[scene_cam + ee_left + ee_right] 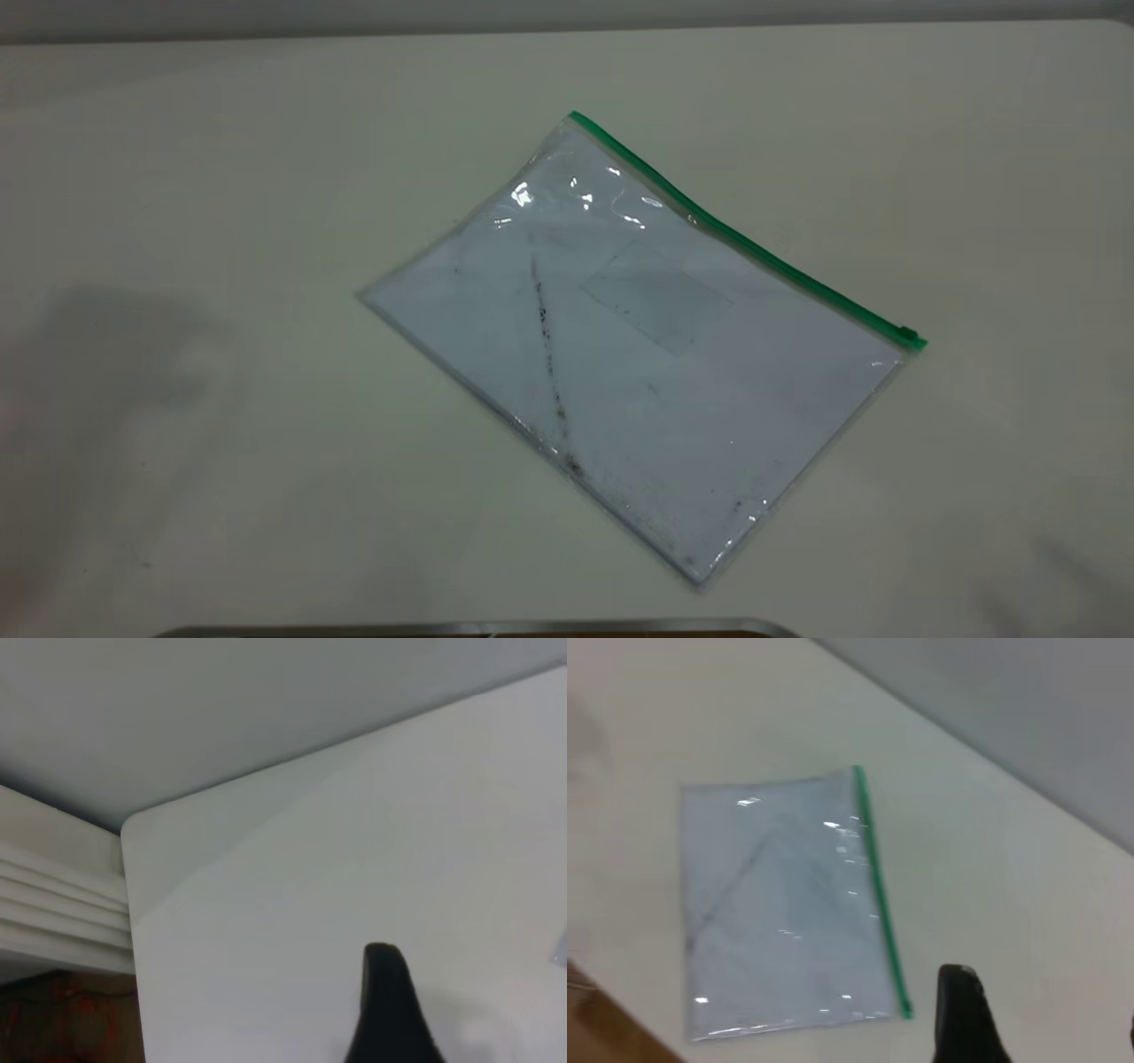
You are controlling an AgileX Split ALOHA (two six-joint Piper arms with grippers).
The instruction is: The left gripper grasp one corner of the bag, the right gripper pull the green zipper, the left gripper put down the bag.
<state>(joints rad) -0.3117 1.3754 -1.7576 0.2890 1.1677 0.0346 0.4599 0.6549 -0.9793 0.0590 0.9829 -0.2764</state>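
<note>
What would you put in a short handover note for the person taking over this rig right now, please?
Left gripper: off the bag, over bare table near a table corner; only one finger shows.
Right gripper: hovering beyond the slider end of the zip; one finger shows.
Flat clear plastic bag with a white sheet inside lies flat on the white table. Its thin green zipper runs along the far edge, slider tab at the right end.
Done: nothing.
Left: grasp the corner, pull the zipper, put the bag down.

A pale cream table [221, 133] fills the exterior view, evenly lit, with soft shadows at its left. A grey wall [221, 700] rises behind its rounded corner; brown floor [62, 1019] shows below.
</note>
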